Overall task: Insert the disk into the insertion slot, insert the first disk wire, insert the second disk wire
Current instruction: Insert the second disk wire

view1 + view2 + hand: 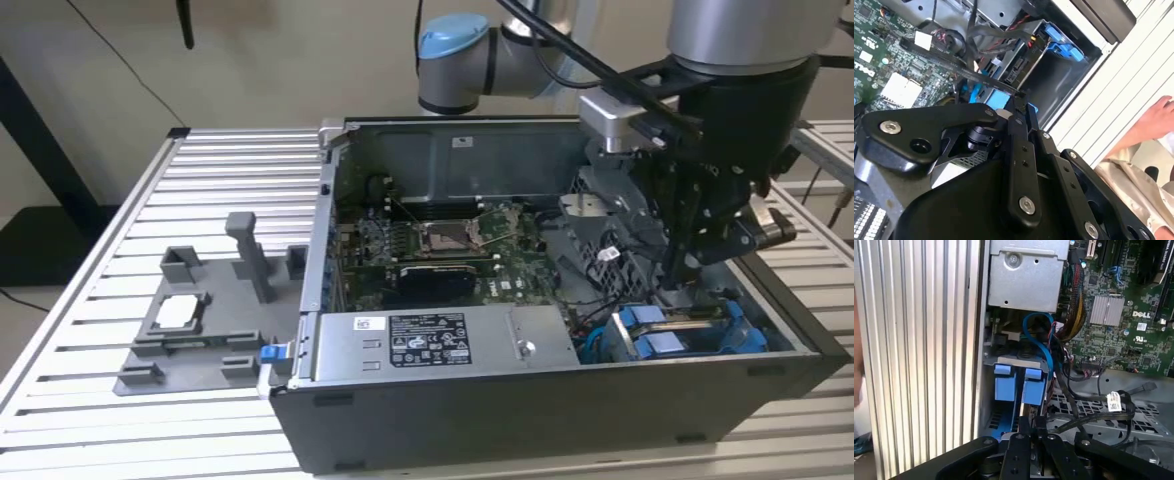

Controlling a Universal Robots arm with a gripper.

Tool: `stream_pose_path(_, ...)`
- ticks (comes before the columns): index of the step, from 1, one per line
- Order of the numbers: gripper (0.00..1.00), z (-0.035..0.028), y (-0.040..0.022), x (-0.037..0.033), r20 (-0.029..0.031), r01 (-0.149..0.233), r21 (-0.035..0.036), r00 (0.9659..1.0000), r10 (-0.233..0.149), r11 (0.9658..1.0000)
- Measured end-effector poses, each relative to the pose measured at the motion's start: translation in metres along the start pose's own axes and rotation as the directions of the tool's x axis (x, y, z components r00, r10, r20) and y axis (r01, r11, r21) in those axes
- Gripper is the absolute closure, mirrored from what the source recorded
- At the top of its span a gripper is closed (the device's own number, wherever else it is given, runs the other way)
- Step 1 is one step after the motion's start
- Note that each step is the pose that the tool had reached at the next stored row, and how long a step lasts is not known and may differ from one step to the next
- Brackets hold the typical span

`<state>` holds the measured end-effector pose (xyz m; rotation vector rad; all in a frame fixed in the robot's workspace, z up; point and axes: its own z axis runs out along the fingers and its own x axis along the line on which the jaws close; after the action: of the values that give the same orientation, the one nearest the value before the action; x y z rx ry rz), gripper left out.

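Blue-framed disk [687, 335] seated in insertion slot [787, 345], lower right of exterior view, inside computer case [534, 420]. Gripper [687, 270] low over disk; fingers nearly together, grasp cannot be told. Person's hand [1159, 117] at right edge of second wrist view.

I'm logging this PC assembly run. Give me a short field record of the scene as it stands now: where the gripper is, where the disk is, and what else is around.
gripper: lowered into the open computer case, over the drive bay corner at the exterior view's right
fingers: close together just above the disk's blue tabs in the first wrist view
disk: blue carrier sitting in the insertion slot
power supply box: beside the bay
grey fixture: on the slatted table, outside the case
person: a hand beyond the case's side in the second wrist view
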<state>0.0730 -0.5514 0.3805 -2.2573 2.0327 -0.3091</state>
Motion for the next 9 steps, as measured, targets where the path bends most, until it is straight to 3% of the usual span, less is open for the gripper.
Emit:
stream_pose_path(3, 0.84, 0.0002, 0.0001, 0.0010, 0.0543, -0.012, 0.0050, 0.9985, 0.011, 0.9999)
stream_pose_path(6, 0.84, 0.0006, -0.0001, 0.0028, 0.1068, -0.023, 0.0093, 0.9940, 0.022, 0.9997)
stream_pose_path(9, 0.84, 0.0015, -0.0009, 0.0061, 0.1514, -0.033, 0.0107, 0.9880, 0.031, 0.9994)
